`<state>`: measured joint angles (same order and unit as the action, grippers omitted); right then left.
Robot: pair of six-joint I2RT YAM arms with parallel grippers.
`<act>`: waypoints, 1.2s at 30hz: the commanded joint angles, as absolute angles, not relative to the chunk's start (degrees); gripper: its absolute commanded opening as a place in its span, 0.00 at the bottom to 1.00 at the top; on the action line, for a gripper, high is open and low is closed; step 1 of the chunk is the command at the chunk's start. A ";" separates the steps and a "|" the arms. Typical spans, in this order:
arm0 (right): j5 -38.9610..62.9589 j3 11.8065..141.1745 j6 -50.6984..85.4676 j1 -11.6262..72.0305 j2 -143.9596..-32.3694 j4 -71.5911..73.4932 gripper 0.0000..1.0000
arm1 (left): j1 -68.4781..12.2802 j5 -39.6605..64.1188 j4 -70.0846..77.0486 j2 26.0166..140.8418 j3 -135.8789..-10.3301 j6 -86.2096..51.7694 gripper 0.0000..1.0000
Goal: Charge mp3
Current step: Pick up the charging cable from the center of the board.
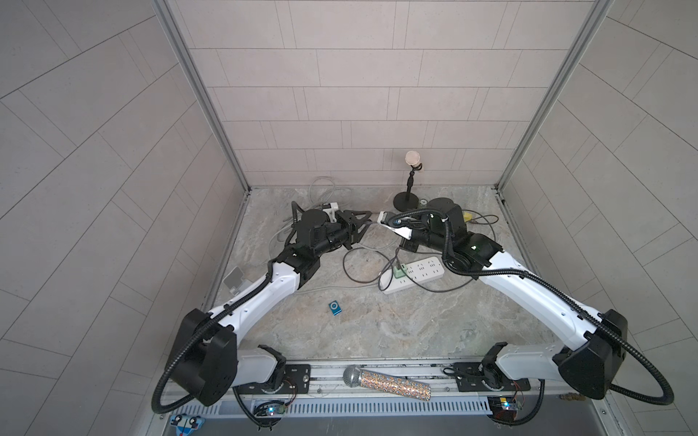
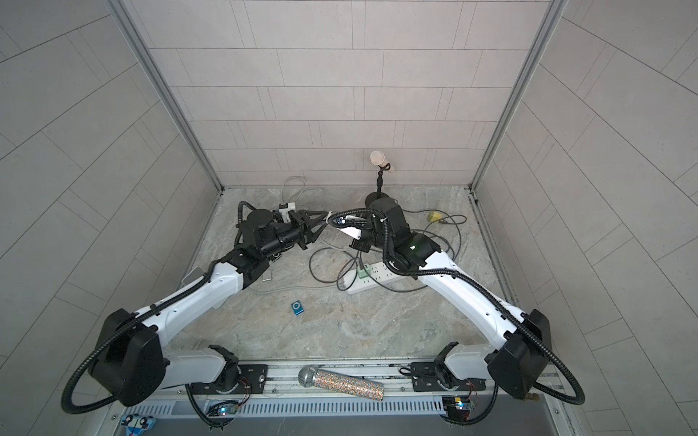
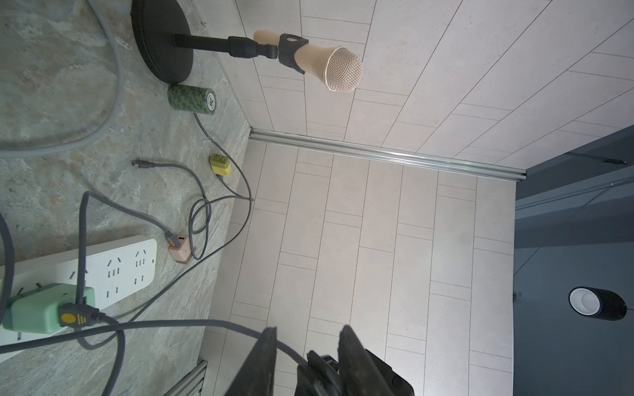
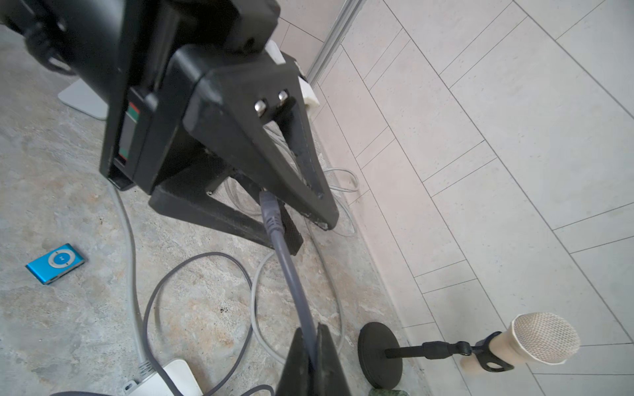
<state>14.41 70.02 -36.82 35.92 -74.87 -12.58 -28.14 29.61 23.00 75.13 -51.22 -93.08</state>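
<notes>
Being pinched by the right gripper point(image 4: 313, 331), the limp cable point(image 4: 291, 274) is flanked by the spread left gripper point(image 3: 307, 336); the light, slick music player point(image 1: 335, 307), at six o'clock, is best edge-gripped.

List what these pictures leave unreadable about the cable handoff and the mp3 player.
- Connector tip of the grey cable: hidden behind a finger of the left gripper in the right wrist view.
- Charging port of the blue mp3 player: too small in both top views, not visible in the right wrist view.
- Most of the right gripper: cut off by the bottom edge of the right wrist view.
</notes>
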 commanded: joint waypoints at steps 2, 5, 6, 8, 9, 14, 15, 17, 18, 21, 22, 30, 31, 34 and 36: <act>10.44 69.65 -45.43 37.16 -73.61 -10.83 0.00 | -28.21 32.06 23.00 75.66 -52.80 -94.65 0.36; 9.01 68.21 -50.06 38.00 -73.42 -9.49 0.00 | -28.13 32.63 23.00 76.44 -53.17 -94.89 0.36; 8.34 67.42 -51.66 38.30 -73.32 -8.60 0.00 | -28.13 32.71 23.06 76.71 -53.19 -95.01 0.35; 7.61 66.10 -53.75 38.57 -72.94 -6.98 0.00 | -27.96 32.80 22.67 77.03 -53.39 -94.79 0.33; 7.25 65.46 -54.76 38.66 -72.79 -6.41 0.00 | -27.79 32.91 22.44 77.17 -53.30 -94.80 0.32; 6.97 63.26 -59.03 38.76 -71.73 -5.09 0.00 | -27.25 33.52 22.24 78.18 -53.00 -94.95 0.28; 7.03 62.91 -59.63 38.85 -71.45 -4.85 0.00 | -27.17 33.66 22.17 78.34 -53.02 -94.91 0.28; 7.01 62.22 -60.60 38.89 -71.07 -4.40 0.00 | -26.99 34.01 22.11 78.62 -52.85 -94.87 0.26; 7.03 61.83 -61.36 38.85 -70.85 -4.07 0.00 | -26.83 34.04 22.11 78.75 -52.66 -94.92 0.25; 7.16 60.96 -62.83 38.89 -70.31 -3.69 0.00 | -26.48 34.30 21.88 78.92 -52.45 -94.74 0.24; 7.25 60.80 -63.12 38.86 -70.31 -3.71 0.00 | -26.40 34.41 21.72 78.85 -52.41 -94.67 0.23; 7.45 59.23 -66.18 39.73 -70.38 -3.00 0.00 | -26.28 34.80 21.55 79.28 -52.68 -94.26 0.06; 7.38 59.09 -66.23 39.73 -70.44 -2.61 0.00 | -26.28 34.73 21.59 79.23 -52.71 -94.28 0.03; 7.39 59.01 -66.29 40.10 -70.66 -2.17 0.00 | -26.31 35.21 21.71 79.29 -53.08 -93.81 0.00; 7.12 59.18 -64.76 40.21 -70.75 -1.56 0.00 | -26.28 35.11 22.00 79.12 -53.17 -93.61 0.00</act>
